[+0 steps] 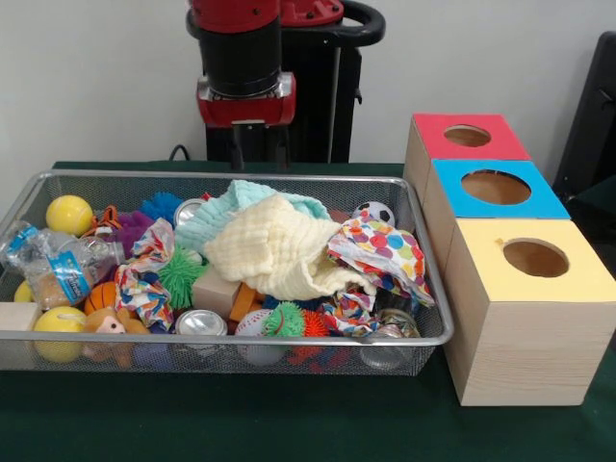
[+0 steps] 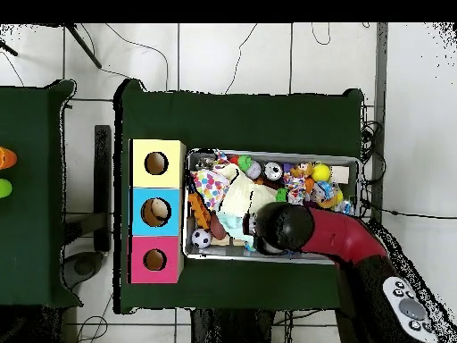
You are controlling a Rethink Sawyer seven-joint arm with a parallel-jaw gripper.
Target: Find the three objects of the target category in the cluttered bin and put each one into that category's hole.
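I see the gripper [image 1: 258, 146] hanging above the far rim of the wire bin [image 1: 428, 289]; its fingers stand fully open, holding nothing. Inside, a cream cloth [image 1: 274, 252] lies over balls, cans and toys. Beside the bin, on the green counter [image 1: 289, 423], stand the red box [image 1: 431, 144], blue box [image 1: 452, 197] and yellow box [image 1: 525, 327], each with a hole on top.

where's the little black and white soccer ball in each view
Front view: the small black-and-white soccer ball sits at the far right of the wire mesh bin, behind the polka-dot cloth.
Overhead view: the ball lies in the bin's lower left corner, nearest the red-topped wooden box.
Shared landmark: that red-topped box, end of the row of three.
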